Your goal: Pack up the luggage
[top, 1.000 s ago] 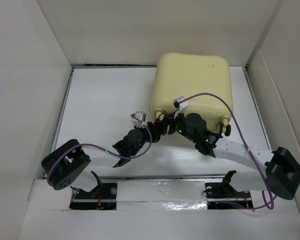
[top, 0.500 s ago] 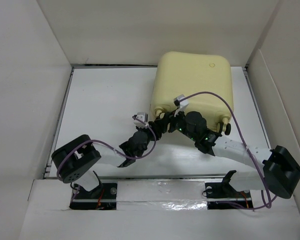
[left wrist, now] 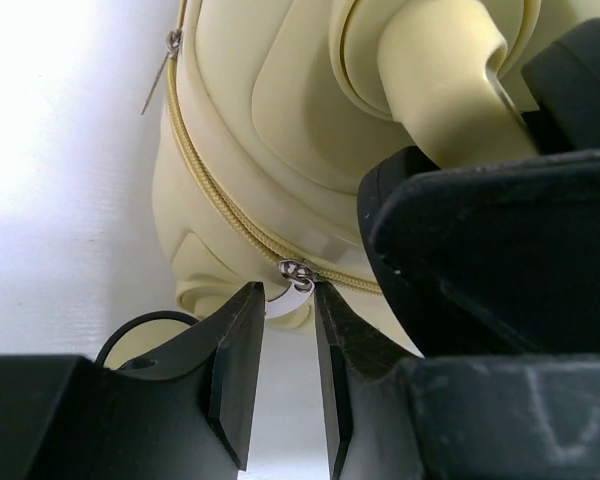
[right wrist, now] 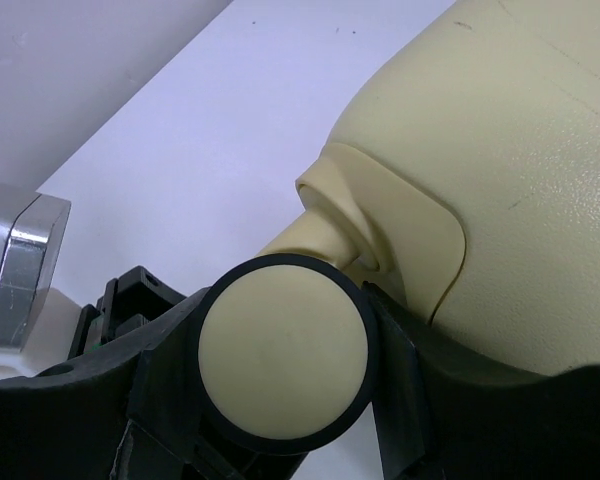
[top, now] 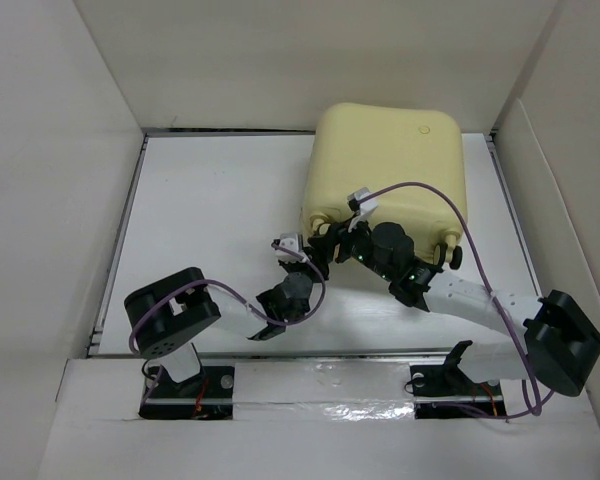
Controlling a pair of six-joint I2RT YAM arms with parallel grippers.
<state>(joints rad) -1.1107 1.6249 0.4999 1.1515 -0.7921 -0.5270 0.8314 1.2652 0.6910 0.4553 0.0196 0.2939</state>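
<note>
Luggage [top: 390,165] lay shut and flat at far right of counter [top: 210,200]; contents not visible. Judged late stage, with zipping left to finish. Left end effector [left wrist: 284,310] bracketed the zipper pull [left wrist: 296,274], fingers narrowly apart; cannot tell if pinched. Right end effector [right wrist: 280,360] was clamped on a caster wheel [right wrist: 285,340]. Case sat near the far and right walls. Open counter lay left; both arms crowded the case's near-left corner.

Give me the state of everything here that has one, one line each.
luggage: lid shut, lying flat.
zipper: closed along the visible stretch.
left hand: narrowly open around the zipper pull; grip unclear.
right hand: shut on caster wheel.
</note>
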